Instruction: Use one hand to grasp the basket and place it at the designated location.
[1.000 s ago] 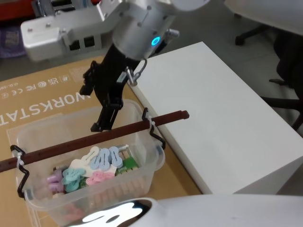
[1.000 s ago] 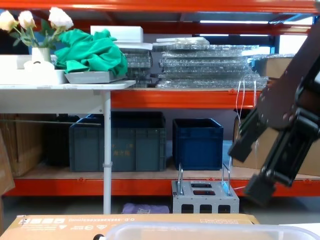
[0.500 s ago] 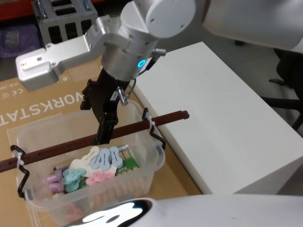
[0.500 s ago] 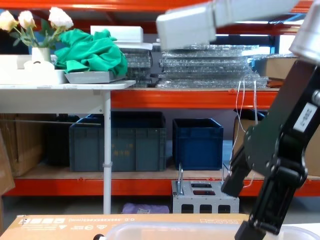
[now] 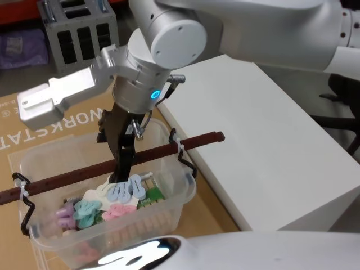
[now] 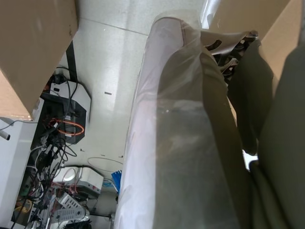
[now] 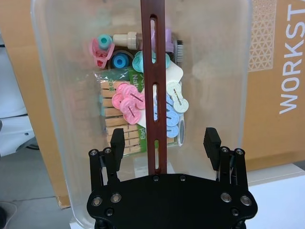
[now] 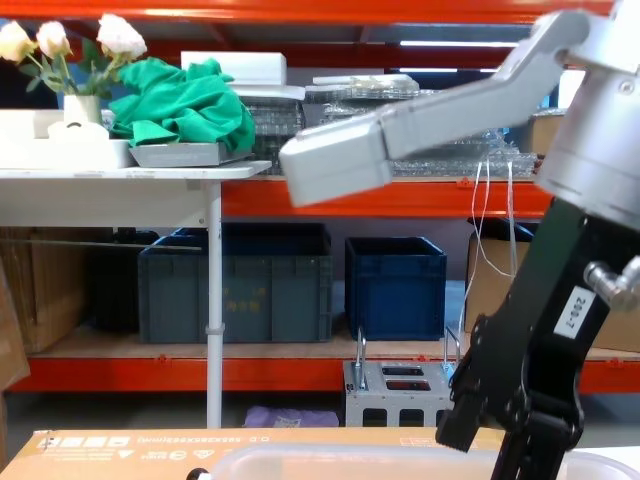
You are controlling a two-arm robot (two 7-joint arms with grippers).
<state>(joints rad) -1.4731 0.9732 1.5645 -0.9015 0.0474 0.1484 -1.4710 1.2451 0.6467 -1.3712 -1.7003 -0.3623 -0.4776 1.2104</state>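
The basket (image 5: pixel 174 211) is a translucent whitish bin resting on a cardboard box at the lower left, with pastel clips and wooden pegs inside. Its dark reddish-brown bar handle (image 5: pixel 169 147) lies across the top and sticks out past both ends. My right gripper (image 5: pixel 121 175) hangs over the middle of the bar, pointing down, open. In the right wrist view the handle (image 7: pixel 155 95) runs between the two black fingers (image 7: pixel 116 142), which stand apart from it on either side above the basket (image 7: pixel 57 95). The chest view shows the gripper (image 8: pixel 505 450) at the basket rim (image 8: pixel 350 458).
A white table (image 5: pixel 264 140) stands right beside the basket. The cardboard box (image 5: pixel 50 112) extends to the left and back. A grey metal box (image 5: pixel 79 25) sits on the floor behind. Dark blue crates (image 8: pixel 395 285) sit under orange shelving. A chair (image 5: pixel 343 79) is at the right edge.
My right gripper has come down and slightly nearer, from above the basket's back rim to straddling the handle bar. The basket has not moved.
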